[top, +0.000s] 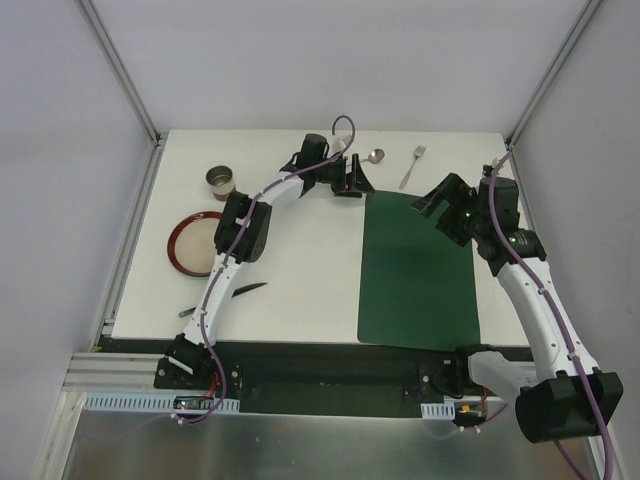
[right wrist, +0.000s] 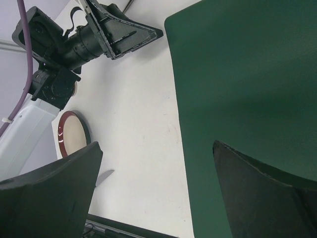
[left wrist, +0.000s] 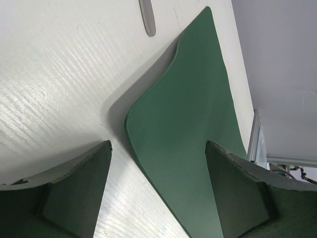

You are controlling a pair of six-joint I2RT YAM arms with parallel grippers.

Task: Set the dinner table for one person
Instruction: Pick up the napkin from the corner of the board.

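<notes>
Plainly, the worktop (top: 300,270) is being shown as the wide white slab under everything, edged by metal rails and reaching across the whole top view. It is being judged rigid, heavy and fixed in place, so no hold is being sought on it. It is being treated as a firm, matte surface for things to be set on, probably with little slip.

The dark green placemat (top: 415,265) is being carried on its right half, lying mostly flat. The left pincer (left wrist: 157,146) is being held spread with nothing pinched, and the placemat's far left corner is lying between its two fingers. The edge just beyond that corner is appearing rippled, with a shadow under it. Whether the fingertips are touching the worktop cannot be told. The mat is being judged thin, light and floppy, best taken at a corner or edge where one finger can be slid beneath.

The right pincer (right wrist: 157,146) is likewise being held spread and empty above the mat's far right part.

Off the mat, a red-rimmed plate (top: 195,243), a metal cup (top: 222,180) and a knife (top: 245,290) are lying on the worktop's left side, while a spoon (top: 375,155) and a fork (top: 412,165) are lying near the far edge.
</notes>
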